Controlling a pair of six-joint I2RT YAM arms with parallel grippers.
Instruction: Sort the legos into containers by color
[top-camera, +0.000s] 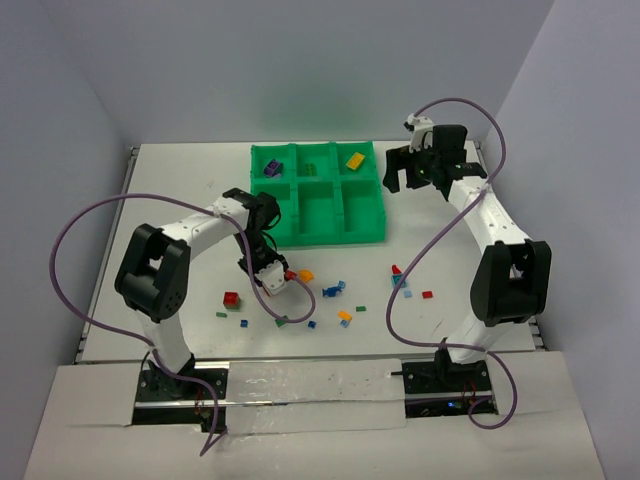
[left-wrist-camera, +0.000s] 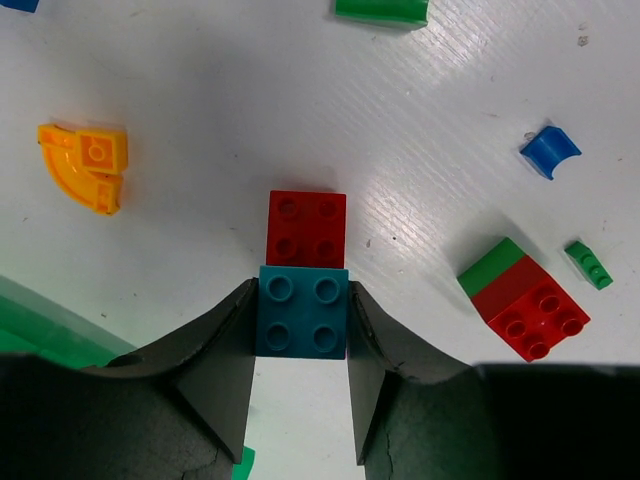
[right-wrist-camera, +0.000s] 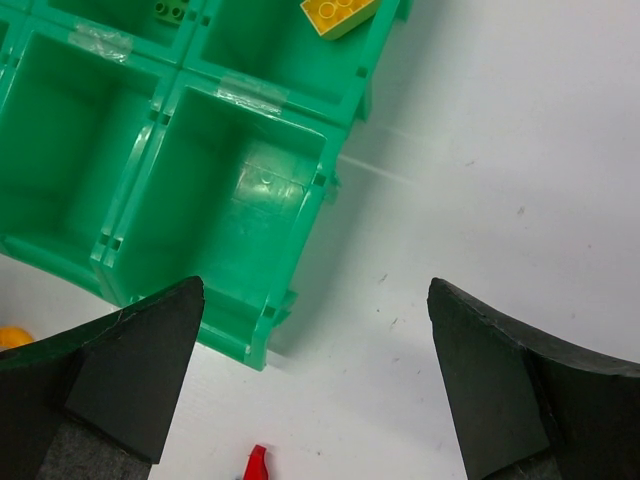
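One teal brick (left-wrist-camera: 302, 300) clamped in my left gripper (left-wrist-camera: 302, 335), near side of the tray (top-camera: 330, 236); right gripper (right-wrist-camera: 315, 330) spread wide beside it. Next, I reckon: lift toward an unused compartment (top-camera: 362, 208).

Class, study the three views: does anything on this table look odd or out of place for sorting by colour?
Yes. Near the left pincer lies a red brick with a green piece stuck to it, two colours in one lump. The teal brick in that pincer also butts against a second red brick.
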